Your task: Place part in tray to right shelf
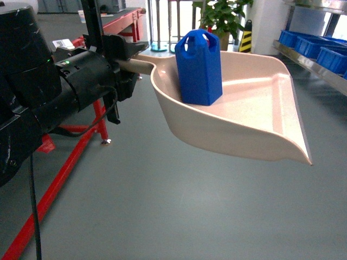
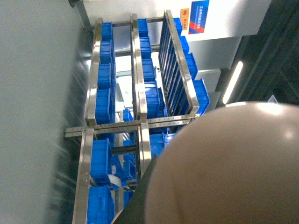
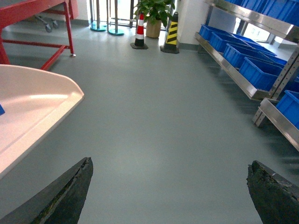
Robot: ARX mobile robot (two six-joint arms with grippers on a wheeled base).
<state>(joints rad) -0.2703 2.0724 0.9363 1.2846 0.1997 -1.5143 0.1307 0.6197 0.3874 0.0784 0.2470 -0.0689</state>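
head view, left gripper [image 1: 127, 57] clamped on tray [image 1: 260, 108] handle, part [image 1: 199, 67] upright inside, right wrist view alone shows right gripper [image 3: 170, 196] spread wide, shelf [image 3: 243, 44] beyond

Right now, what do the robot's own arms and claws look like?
The left arm is thick, rounded and matte black, with a small green light and a black cable hanging from it. The right claw shows two dark, worn, wedge-shaped fingers. No markings are readable.
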